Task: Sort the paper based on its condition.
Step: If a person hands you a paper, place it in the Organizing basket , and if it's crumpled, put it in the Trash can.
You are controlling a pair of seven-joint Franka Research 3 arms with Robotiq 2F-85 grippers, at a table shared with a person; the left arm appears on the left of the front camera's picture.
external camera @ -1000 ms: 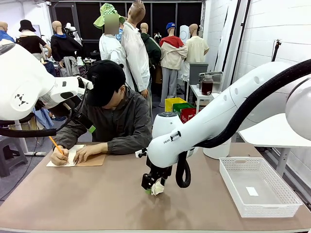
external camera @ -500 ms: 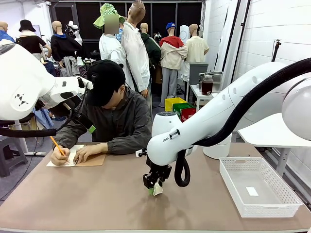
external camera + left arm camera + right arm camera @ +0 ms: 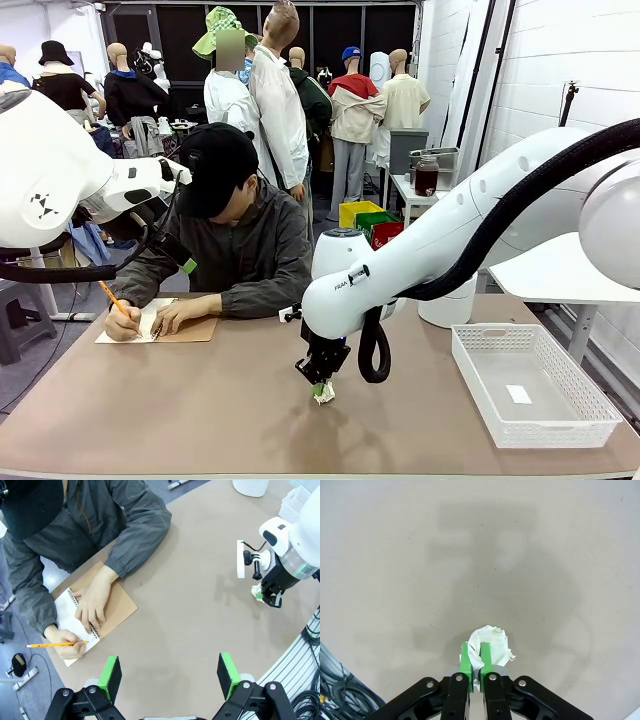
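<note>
The right gripper [image 3: 321, 383] goes from wide open to shut. A second ago its two fingers stand apart with the paper between them. Now the green pads [image 3: 465, 657] are almost together and pinch the paper [image 3: 492, 642]. The paper is a small white ball, all scrunched up. It sits low at the table [image 3: 200, 410], near the middle, just under the right arm. I cannot tell if it is off the table yet. This means the grab is done and the paper is ready to be picked up. It is crumpled, not flat, so I think it belongs with the bad paper. The white basket [image 3: 545, 432] at the right, well apart from the paper, may be the spot for it, but that is only a guess. The gripper holds just one side of the ball, so it could slip out on the way. The left gripper [image 3: 169, 667] hangs high over the table with its fingers spread wide and nothing in them. At the far side the person [image 3: 235, 240] writes in a notebook [image 3: 165, 325] with a pencil [image 3: 55, 644], the same as before.
</note>
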